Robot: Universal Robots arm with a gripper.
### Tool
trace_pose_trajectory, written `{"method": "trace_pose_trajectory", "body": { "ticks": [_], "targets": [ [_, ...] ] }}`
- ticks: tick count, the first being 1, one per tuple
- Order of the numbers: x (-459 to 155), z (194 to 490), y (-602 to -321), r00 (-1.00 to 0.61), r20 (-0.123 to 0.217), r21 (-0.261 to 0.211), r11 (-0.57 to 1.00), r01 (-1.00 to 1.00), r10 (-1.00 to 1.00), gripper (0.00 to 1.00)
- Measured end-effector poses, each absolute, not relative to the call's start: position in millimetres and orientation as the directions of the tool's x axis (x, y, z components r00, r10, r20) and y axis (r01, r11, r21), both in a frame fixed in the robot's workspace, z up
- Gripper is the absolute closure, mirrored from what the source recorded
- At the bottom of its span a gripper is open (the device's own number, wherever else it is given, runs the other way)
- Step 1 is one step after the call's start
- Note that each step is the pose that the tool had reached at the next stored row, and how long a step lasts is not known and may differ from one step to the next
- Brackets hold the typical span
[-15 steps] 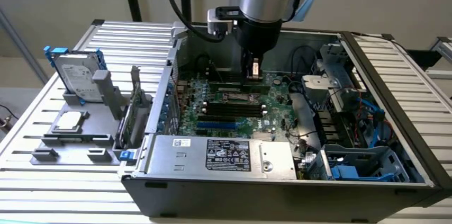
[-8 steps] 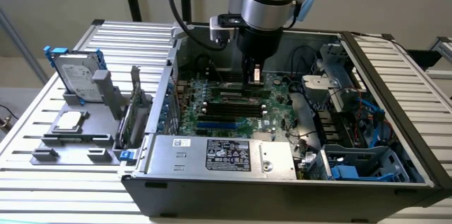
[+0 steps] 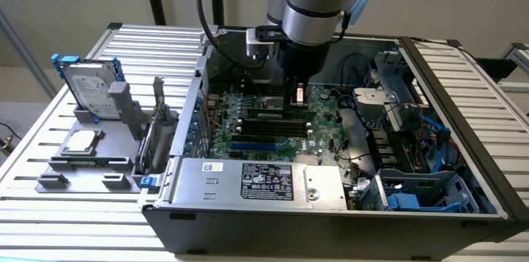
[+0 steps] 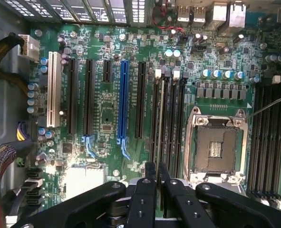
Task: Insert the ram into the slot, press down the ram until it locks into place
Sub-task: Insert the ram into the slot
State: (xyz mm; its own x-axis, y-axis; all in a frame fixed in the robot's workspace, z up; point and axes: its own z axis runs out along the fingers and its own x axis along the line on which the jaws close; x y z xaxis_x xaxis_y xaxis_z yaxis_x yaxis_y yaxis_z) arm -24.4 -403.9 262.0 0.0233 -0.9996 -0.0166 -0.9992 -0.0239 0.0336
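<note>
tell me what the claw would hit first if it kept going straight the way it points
Likely the black memory slots beside the CPU socket: the claw points straight down at them, though depth is unclear.

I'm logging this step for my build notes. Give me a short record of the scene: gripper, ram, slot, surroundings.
gripper: shut on the ram stick, over the motherboard
ram stick: edge-on, lined up along the black memory slots
seated: cannot tell
beside slots: processor socket
outside case: hard drive, exterior view's left
</note>
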Motion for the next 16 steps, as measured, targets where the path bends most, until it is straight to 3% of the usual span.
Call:
{"method": "trace_pose_trajectory", "body": {
  "ticks": [16],
  "targets": [
    [-32,240,-405,0.023,-0.01,0.034,-0.024,-0.999,-1.0,0.86]
  ]
}}
